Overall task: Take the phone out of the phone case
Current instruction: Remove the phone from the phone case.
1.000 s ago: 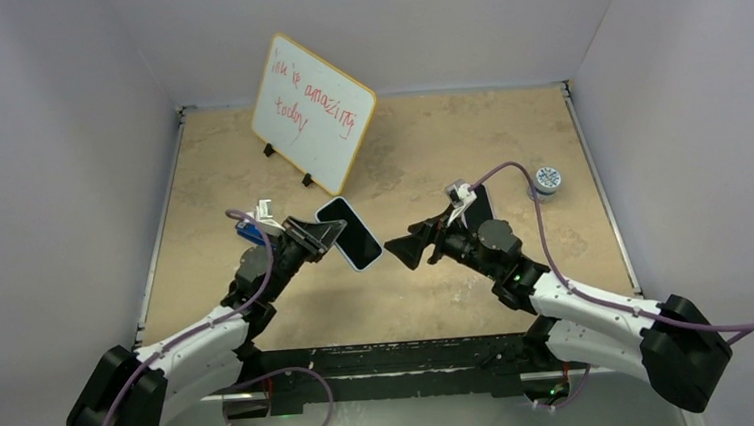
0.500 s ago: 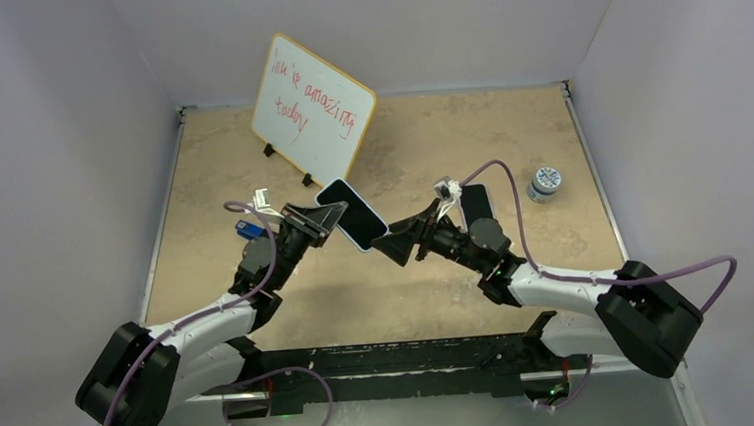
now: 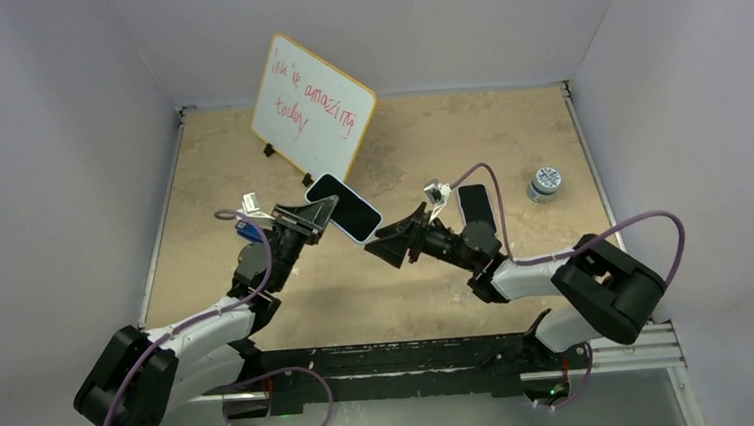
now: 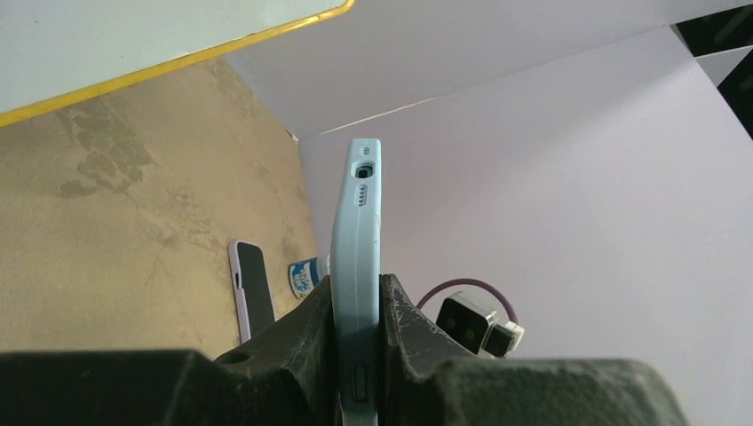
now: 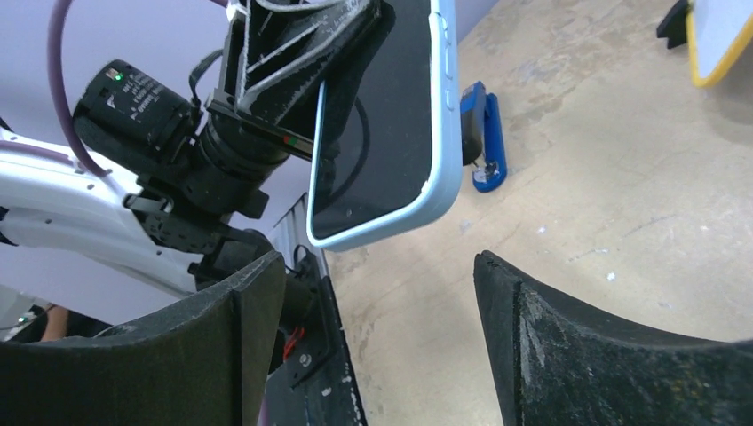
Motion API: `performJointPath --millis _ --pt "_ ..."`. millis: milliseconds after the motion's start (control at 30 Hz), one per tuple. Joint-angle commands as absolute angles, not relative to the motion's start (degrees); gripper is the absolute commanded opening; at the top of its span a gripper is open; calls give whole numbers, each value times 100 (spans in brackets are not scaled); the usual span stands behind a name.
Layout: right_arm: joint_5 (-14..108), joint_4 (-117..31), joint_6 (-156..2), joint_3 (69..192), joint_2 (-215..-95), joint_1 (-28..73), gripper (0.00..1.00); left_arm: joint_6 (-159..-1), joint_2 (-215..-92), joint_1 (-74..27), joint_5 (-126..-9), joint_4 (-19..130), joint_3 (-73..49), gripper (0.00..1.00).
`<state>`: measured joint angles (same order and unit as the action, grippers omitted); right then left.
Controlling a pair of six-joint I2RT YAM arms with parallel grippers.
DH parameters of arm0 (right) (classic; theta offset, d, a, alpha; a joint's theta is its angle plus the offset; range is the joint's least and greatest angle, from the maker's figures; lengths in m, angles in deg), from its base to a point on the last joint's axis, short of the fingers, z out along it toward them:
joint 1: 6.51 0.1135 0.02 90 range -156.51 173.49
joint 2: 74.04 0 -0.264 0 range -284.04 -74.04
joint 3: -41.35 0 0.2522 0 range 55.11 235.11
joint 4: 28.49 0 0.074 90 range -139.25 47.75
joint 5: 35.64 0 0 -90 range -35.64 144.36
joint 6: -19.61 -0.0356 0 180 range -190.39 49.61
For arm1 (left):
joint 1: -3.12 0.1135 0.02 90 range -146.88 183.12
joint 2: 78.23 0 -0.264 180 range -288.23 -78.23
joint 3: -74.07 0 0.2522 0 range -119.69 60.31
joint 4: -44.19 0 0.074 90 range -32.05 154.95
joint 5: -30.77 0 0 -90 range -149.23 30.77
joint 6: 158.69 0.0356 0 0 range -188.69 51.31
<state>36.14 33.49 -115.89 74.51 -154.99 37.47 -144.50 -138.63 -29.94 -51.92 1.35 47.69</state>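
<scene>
2 arms in view, 1 gripper each. The left gripper [image 3: 319,216] is clamped narrow on the phone case [image 4: 357,222], 1 finger on each broad face, holding it up off the table [image 3: 429,300] near the middle of the workspace. The case is pale blue, and the left wrist view shows it edge-on with the port and speaker slots at its far end. The phone [image 5: 382,115] sits fully inside it: the dark screen shows in the right wrist view with the blue rim around every visible edge. The right gripper [image 3: 387,247] stands wide, its 2 dark fingers well apart with nothing between them. It points at the lower corner of the cased phone, which hangs just ahead of the gap and touches neither finger. Phones counted: 2 — the 1 held, and a second phone [image 3: 475,209] lying flat on the table, dark face with a pale rim, behind the right arm's wrist. Also on the table are 1 whiteboard [image 3: 313,114] with a yellow border, red handwriting and 2 black feet, propped at the back left, and 1 small round container [image 3: 546,181] with a blue-and-white top at the right, near the second phone but apart from it. There is also 1 small blue stapler [image 5: 484,138] on the table beside the left arm.
</scene>
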Motion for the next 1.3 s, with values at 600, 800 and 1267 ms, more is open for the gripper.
performJointPath --millis 600,800,1267 --pt "3021 4557 -11906 8251 -15982 3891 57 -14905 -13824 -3123 -5092 -1198 4949 0" --pt "3060 4520 -11841 8303 -16036 3929 51 -14913 -13776 -3171 -5088 -1222 4977 0" --pt "2763 3579 -10775 8391 -15898 3961 17 -14990 -13689 -3194 -5469 -676 4931 0"
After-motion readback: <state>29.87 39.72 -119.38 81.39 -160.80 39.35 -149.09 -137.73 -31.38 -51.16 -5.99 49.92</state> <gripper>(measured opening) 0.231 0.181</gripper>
